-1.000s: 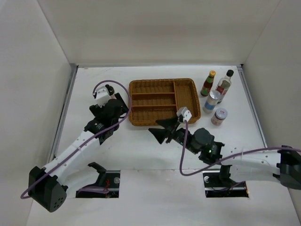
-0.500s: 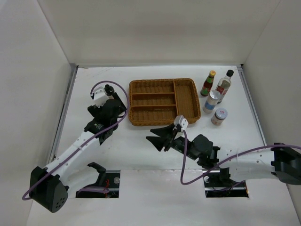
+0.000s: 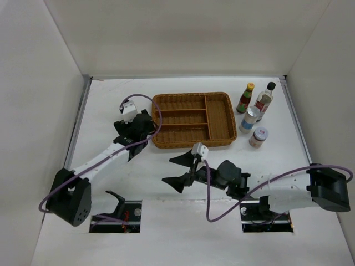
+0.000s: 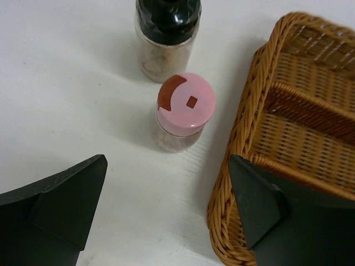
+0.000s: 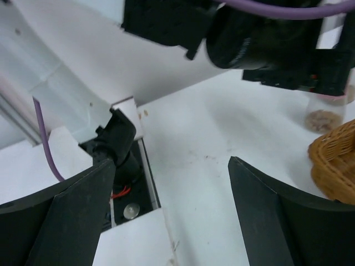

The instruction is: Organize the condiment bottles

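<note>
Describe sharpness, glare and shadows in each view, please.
Top external view: even, soft light, faint shadows by the wicker tray. Left wrist view: sharp; the pink-lidded jar casts a soft shadow, the black-capped jar shows glare on its cap. Right wrist view: the near left arm looks blurred.

My left gripper (image 4: 167, 188) has matt black plastic fingers (image 4: 61, 205). The tray (image 4: 288, 138) is rough woven wicker, warm brown. The pink-lidded jar (image 4: 186, 105) has a smooth plastic lid over clear walls. The black-capped jar (image 4: 168, 39) has a glossy cap. The table (image 4: 66, 100) is matt white.
</note>
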